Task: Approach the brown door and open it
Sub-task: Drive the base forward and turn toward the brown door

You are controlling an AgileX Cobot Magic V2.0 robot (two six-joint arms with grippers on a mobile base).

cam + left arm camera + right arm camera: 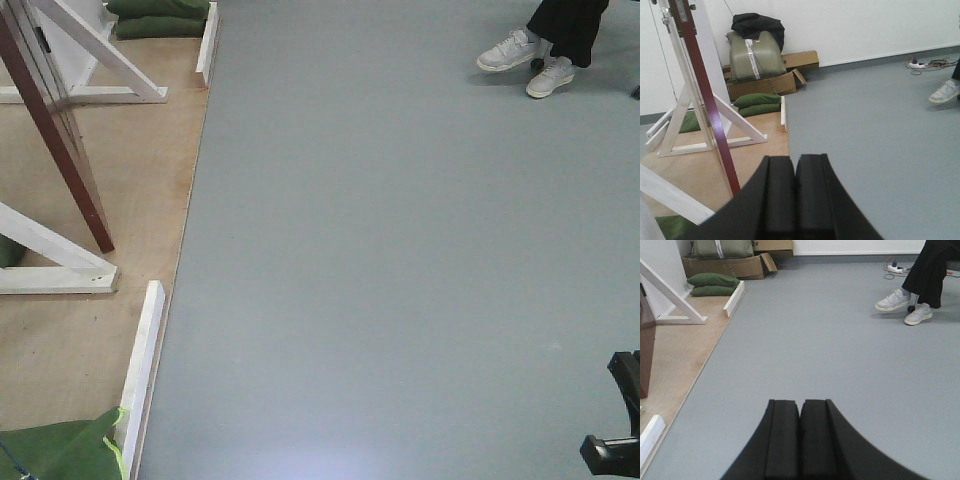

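Observation:
The brown door (62, 140) stands at the far left on a plywood base, seen nearly edge-on as a reddish-brown strip; its handle and lock show at the top of the door edge. The left wrist view shows that door edge (710, 112) rising left of my left gripper (795, 159), whose black fingers are pressed together with nothing between them. In the right wrist view only a corner of the brown door (646, 345) shows at the left border. My right gripper (800, 402) is shut and empty, pointing over bare grey floor. Both grippers are well apart from the door.
White diagonal braces (100, 50) and white floor battens (142, 350) hold the door frame on the plywood base (120, 190). Green sandbags (757, 102) and cardboard boxes (765, 82) lie behind. A person's white shoes (525, 60) rest at the far right. A black arm part (615, 420) shows low right.

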